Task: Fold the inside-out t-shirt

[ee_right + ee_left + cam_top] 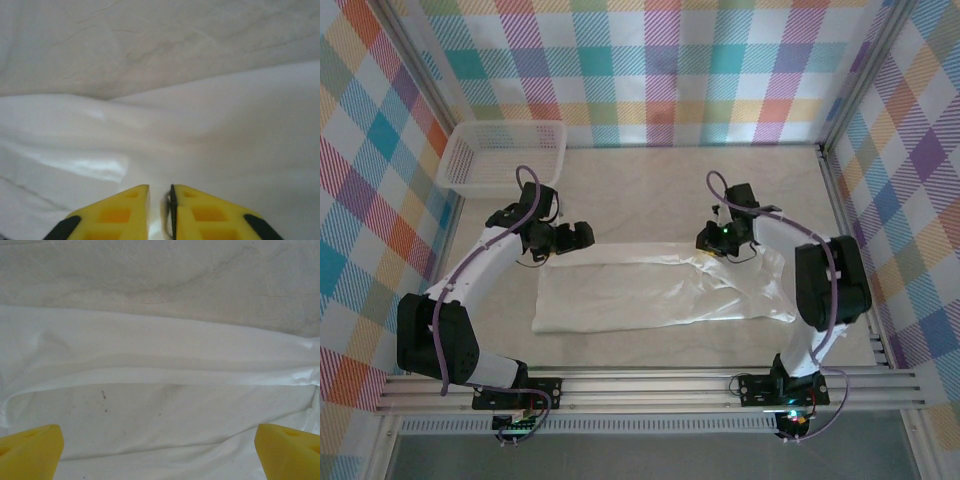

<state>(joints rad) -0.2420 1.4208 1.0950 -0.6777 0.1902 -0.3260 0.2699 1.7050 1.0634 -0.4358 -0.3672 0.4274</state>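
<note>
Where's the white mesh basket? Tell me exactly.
In the top view, the mesh basket sits at the far left corner of the table, against the plaid walls. It lies just beyond the left arm and apart from the t-shirt.

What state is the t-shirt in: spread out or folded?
Partly folded: the t-shirt lies as a long narrow band, a layer doubled over lengthwise; its right end is rumpled.

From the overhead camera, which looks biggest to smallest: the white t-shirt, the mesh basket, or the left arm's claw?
1. t-shirt, clearly the largest.
2. mesh basket.
3. left gripper, the smallest, even though it sits nearer the camera.
</note>
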